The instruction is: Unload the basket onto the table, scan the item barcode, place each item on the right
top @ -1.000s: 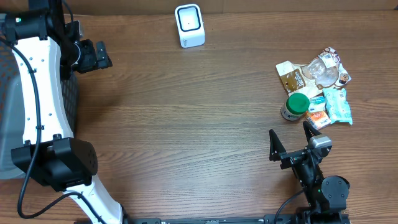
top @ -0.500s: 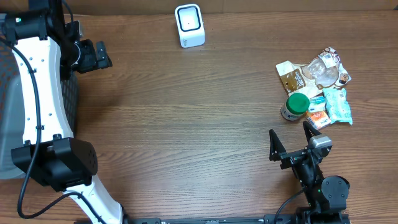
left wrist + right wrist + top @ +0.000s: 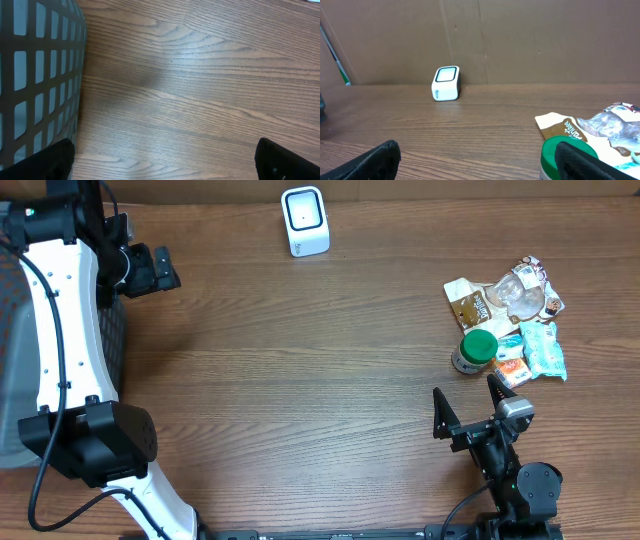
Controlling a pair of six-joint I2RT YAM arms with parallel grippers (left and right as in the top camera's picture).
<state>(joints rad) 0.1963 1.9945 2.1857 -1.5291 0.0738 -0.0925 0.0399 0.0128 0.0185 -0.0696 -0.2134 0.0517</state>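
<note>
The white barcode scanner [image 3: 305, 220] stands at the back of the table, and shows small in the right wrist view [image 3: 446, 83]. The items lie in a pile at the right: a green-lidded jar [image 3: 477, 348] [image 3: 564, 152], a brown pouch [image 3: 468, 303] [image 3: 563, 126], a clear bag [image 3: 520, 290] and a teal packet [image 3: 545, 348]. My right gripper [image 3: 468, 398] [image 3: 477, 164] is open just in front of the jar, holding nothing. My left gripper [image 3: 163, 270] [image 3: 165, 165] is open over bare wood at the far left, far from the items.
A dark mesh basket [image 3: 35, 75] stands right beside the left gripper, at the table's left edge [image 3: 12, 380]. A brown cardboard wall [image 3: 520, 40] closes off the back behind the scanner. An orange packet [image 3: 512, 371] lies at the near side of the pile.
</note>
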